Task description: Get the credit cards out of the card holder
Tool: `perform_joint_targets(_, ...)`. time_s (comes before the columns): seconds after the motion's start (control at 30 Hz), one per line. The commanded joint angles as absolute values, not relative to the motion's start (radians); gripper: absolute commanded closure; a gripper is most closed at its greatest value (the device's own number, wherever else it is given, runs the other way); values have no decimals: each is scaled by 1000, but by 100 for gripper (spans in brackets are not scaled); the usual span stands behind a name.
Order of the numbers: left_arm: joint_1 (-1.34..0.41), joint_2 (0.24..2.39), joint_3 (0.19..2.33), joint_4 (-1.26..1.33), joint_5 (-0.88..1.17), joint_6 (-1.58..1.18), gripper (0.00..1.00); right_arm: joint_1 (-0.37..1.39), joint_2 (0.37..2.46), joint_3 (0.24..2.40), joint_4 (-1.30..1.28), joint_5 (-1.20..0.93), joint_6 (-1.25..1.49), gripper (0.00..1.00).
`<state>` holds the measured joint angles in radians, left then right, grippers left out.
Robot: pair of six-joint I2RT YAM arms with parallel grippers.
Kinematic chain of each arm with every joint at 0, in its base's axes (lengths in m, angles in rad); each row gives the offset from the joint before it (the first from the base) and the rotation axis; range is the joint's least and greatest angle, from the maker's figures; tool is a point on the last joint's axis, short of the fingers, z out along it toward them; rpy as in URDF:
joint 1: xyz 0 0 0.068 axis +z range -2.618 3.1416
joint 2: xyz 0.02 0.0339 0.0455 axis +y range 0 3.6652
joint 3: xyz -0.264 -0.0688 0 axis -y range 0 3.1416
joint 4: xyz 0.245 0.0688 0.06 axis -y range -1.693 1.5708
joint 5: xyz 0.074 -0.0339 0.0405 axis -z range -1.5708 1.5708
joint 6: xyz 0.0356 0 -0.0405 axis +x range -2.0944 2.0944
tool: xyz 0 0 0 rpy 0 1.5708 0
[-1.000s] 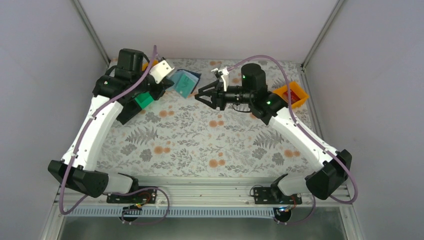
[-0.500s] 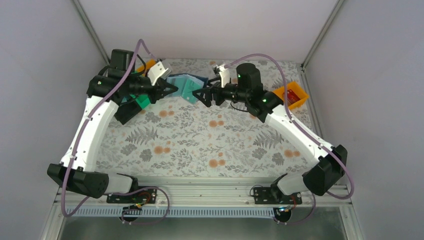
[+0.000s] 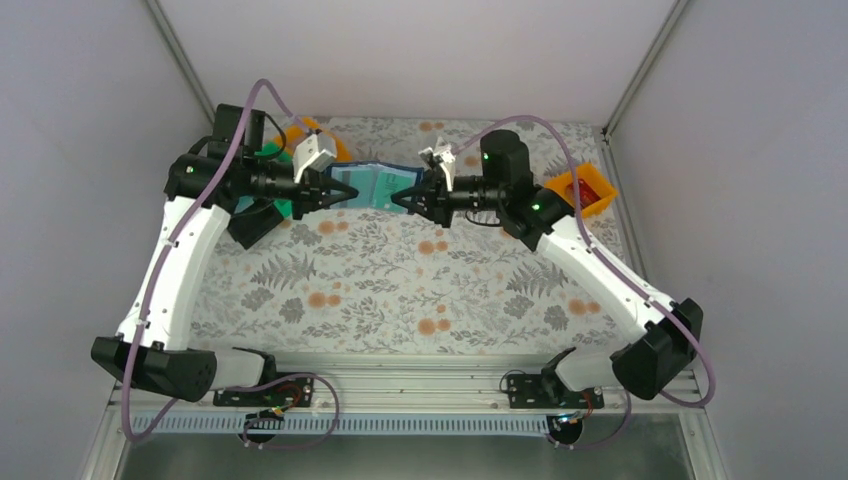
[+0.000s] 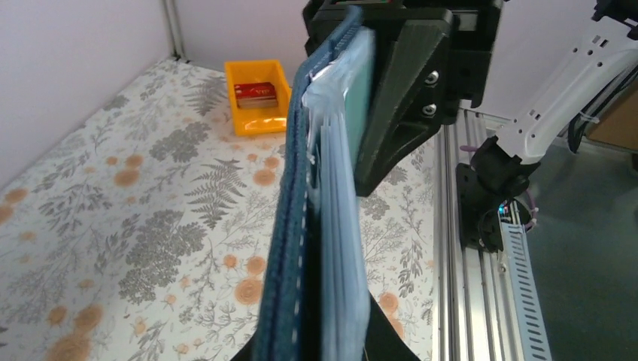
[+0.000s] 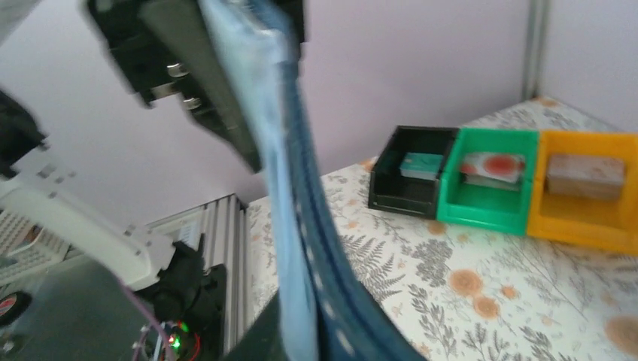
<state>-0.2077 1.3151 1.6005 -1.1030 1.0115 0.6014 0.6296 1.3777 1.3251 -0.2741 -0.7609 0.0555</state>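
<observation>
Both left tool and right tool seemingly pinch card holder.

Card holder strung between left gripper and right gripper across the back, bins in far corners, near table open.

I saw the worktop covered with a print of grey leaves and orange flowers. At its far right corner stood one orange bin. At the far left, three bins stood in a row, touching: a black bin, a green bin and another orange bin.
</observation>
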Motion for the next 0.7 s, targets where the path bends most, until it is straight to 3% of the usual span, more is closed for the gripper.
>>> perform_joint_targets(0.0,-180,1283,1619,-1128,1115,659,98,626,1313,1295,-215,-891,17,95)
perform_joint_targets(0.07,-162,1278,1616,-1117,1121,643,97,626,1298,1282,-211,-916,25,96)
perform_joint_targets(0.1,-154,1279,1614,-1107,1119,636,90,626,1293,1277,-207,-924,30,96)
perform_joint_targets(0.17,-129,1276,1602,-1068,1091,597,65,625,1289,1278,-208,-917,53,96)
perform_joint_targets(0.3,-62,1286,1590,-981,991,483,47,624,1312,1316,-237,-798,133,96)
perform_joint_targets(0.4,4,1279,1605,-926,970,426,36,624,1371,1392,-362,-548,239,96)
perform_joint_targets(0.53,35,1263,1633,-866,900,376,36,624,1501,1541,-616,-269,323,96)
perform_joint_targets(0.67,29,1270,1635,-872,973,378,42,631,1493,1514,-584,-297,308,96)
